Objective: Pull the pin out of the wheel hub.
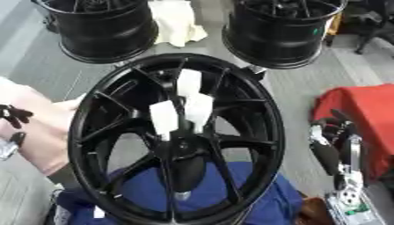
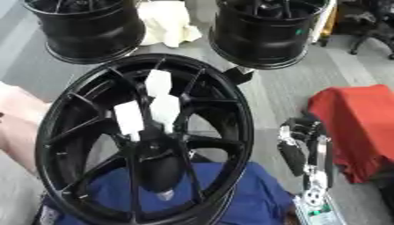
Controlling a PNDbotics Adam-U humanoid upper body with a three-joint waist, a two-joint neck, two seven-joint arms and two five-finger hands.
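A large black wheel hub [image 1: 100, 145] stands tilted in the middle, its lower rim on a blue cloth [image 1: 254, 197]. Three white pieces sit among its spokes: one high up [image 1: 188, 81], two side by side just above the centre [image 1: 198, 112] [image 1: 163, 118]. I cannot tell which one is the pin. A small silver piece [image 1: 181, 195] shows low on the hub's centre. My right hand [image 2: 296, 149] hangs to the right of the wheel, apart from it, fingers relaxed and pointing up, holding nothing. My left hand [image 1: 12, 115] only peeks in at the left edge, away from the wheel.
Two more black wheels lie at the back, left [image 1: 100, 26] and right [image 1: 281, 30], with a cream cloth [image 1: 177, 22] between them. A pink cloth [image 1: 38, 127] lies left of the hub. A red cloth [image 1: 362, 118] lies right of my right hand.
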